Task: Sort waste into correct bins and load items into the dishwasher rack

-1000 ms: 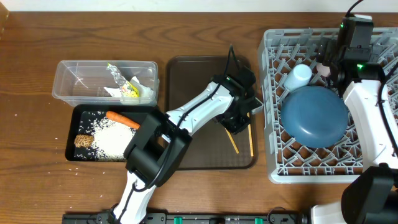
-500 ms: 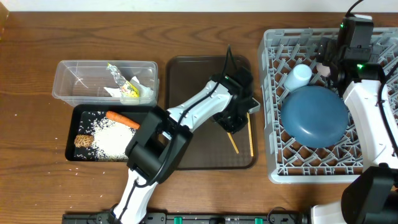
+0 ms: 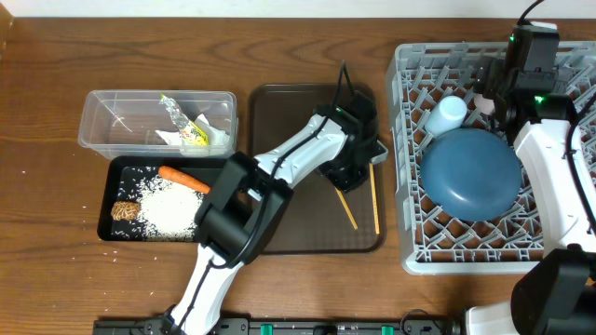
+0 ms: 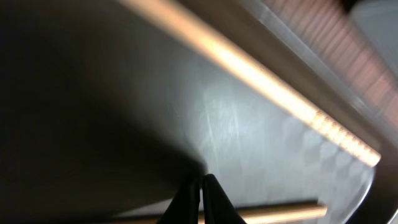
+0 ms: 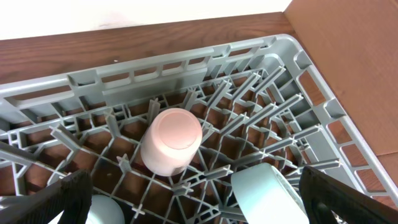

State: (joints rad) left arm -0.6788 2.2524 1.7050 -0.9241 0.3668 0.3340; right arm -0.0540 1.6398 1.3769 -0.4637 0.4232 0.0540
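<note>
Left gripper [image 3: 358,173] is down on the brown serving tray [image 3: 289,121] with its jaws together. In the left wrist view the fingertips [image 4: 212,194] sit right over a chopstick, but I honestly can't tell if they pinch it. From overhead, the slanted chopstick [image 3: 346,211] lies at 6 o'clock of that gripper and the straight chopstick [image 3: 375,201] at about 5 o'clock, both flat on the tray. Right gripper [image 5: 194,190] hovers over the grey dishwasher rack [image 3: 400,167] with its jaws wide apart and nothing between them. The pinkish-white cup [image 5: 172,140] stands upside down at about 8 o'clock of it, and the light blue cup [image 5: 264,194] is farther out that way. The dark blue plate [image 3: 470,177] is in the rack too. The clear tub [image 3: 93,123] holds the silver-yellow wrapper [image 3: 186,126], whose print is too small to read. The black tray [image 3: 104,207] holds the carrot [image 3: 183,178], brown lump [image 3: 125,211] and rice [image 3: 172,210]. It's all on a dark wood-grain table [image 3: 298,46].
</note>
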